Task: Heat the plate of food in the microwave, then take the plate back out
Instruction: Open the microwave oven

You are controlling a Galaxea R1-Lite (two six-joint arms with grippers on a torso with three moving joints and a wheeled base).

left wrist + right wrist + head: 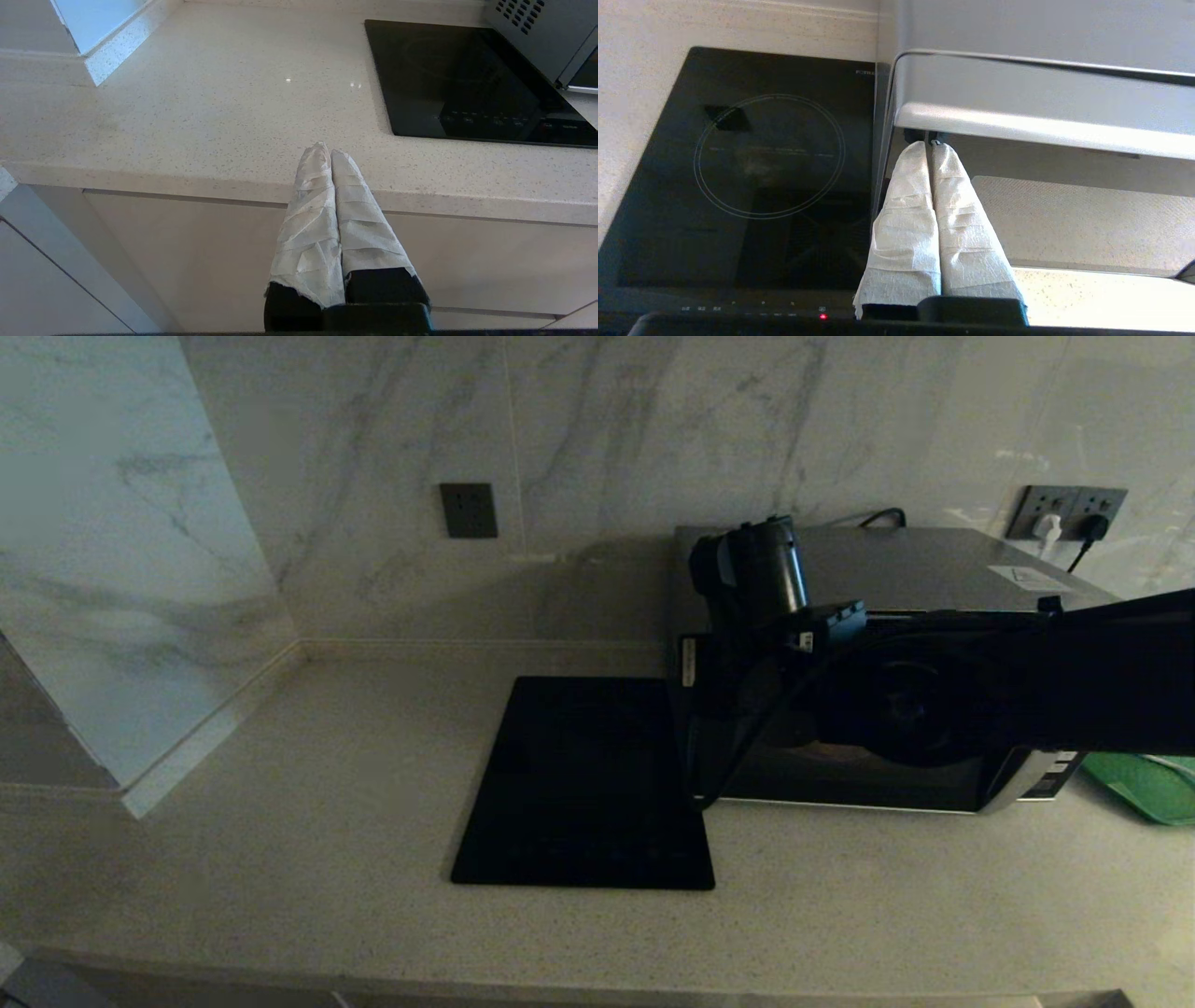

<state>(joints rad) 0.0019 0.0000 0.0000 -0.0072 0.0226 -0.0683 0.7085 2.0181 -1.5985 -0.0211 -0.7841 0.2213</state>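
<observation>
One microwave point(887, 663), one black cooktop point(588, 784), one green tray point(1144, 784), three wall sockets point(1069, 513)

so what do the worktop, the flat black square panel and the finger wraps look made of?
Speckled beige worktop: likely polished stone or quartz, with glints and fine flecks. Flat black square panel: glossy glass-like surface with mirror reflections and a printed ring. White wraps on the right gripper fingers: creased paper or cloth tape, matte.

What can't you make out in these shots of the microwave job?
- Plate of food: in no view; the right arm covers the microwave front in the head view.
- Whether the right gripper touches the door: unclear in the right wrist view.
- Green tray: cut off by the head view's edge.
</observation>
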